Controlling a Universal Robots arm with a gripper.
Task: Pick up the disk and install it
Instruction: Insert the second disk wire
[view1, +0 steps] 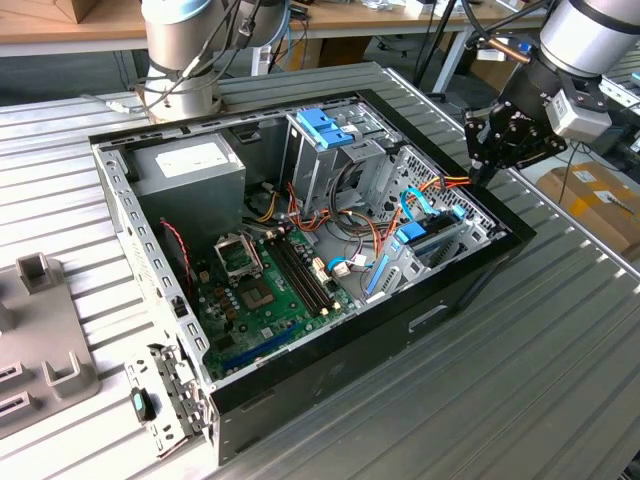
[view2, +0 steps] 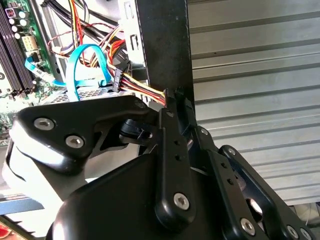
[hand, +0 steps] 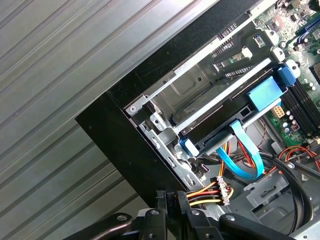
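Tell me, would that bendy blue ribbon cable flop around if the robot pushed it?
Probably yes. The blue ribbon cable is thin, flat and already curls in a loop, so it looks floppy and light. One end seems plugged in near the drive bay, so it would likely bend aside rather than slide away.

Open black computer case (view1: 470, 285) on ribbed metal desk (view1: 560, 380). Green board (view1: 265, 295) inside, grey power box (view1: 190, 170), blue flat cable (hand: 245, 155).
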